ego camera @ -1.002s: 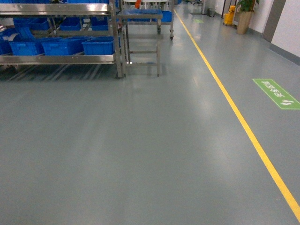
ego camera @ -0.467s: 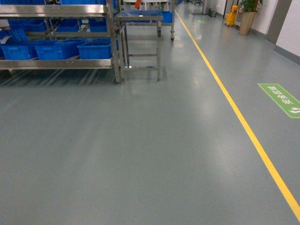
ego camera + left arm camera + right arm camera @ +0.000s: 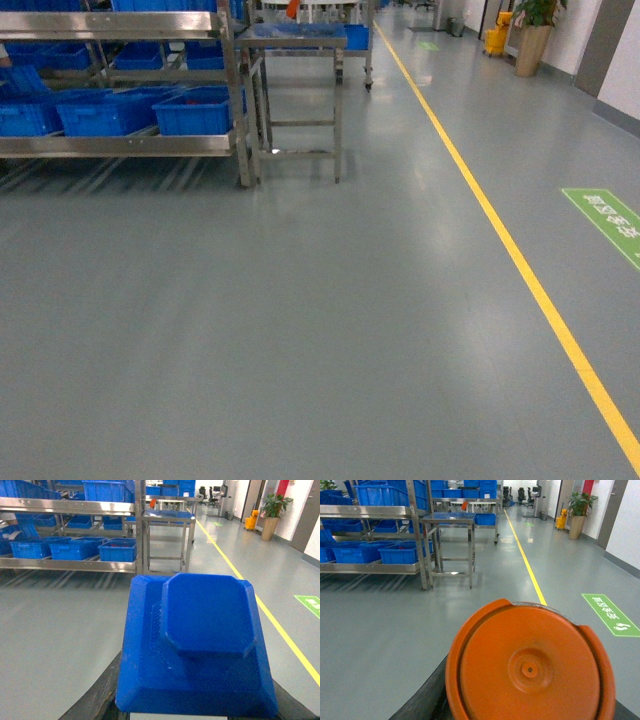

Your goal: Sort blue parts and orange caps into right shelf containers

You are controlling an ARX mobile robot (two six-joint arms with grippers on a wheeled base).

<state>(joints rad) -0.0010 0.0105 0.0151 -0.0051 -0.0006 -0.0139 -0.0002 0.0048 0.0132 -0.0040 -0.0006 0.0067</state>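
Observation:
In the left wrist view a blue part [image 3: 200, 645], a square block with a raised octagonal top, fills the foreground, and my left gripper [image 3: 197, 705] is shut on it. A dark finger [image 3: 97, 697] shows at its lower left. The right wrist view shows a round orange cap [image 3: 530, 670] with my right gripper [image 3: 525, 707] shut on it, a black finger [image 3: 422, 697] beside it. Bright-blue containers [image 3: 195, 110] stand on the low level of a steel shelf [image 3: 120, 145] at the far left, well ahead of me. Neither gripper appears in the head view.
A steel table [image 3: 295, 40] stands just right of the shelf. A yellow floor line [image 3: 520, 270] runs down the aisle on the right, with a green floor sign [image 3: 610, 225] beyond it. A potted plant [image 3: 535, 35] and a yellow mop bucket [image 3: 497, 40] stand far back right.
The shelf and table have grown larger and slid left, and the green sign has drifted right and down: the base has rolled forward along the aisle.

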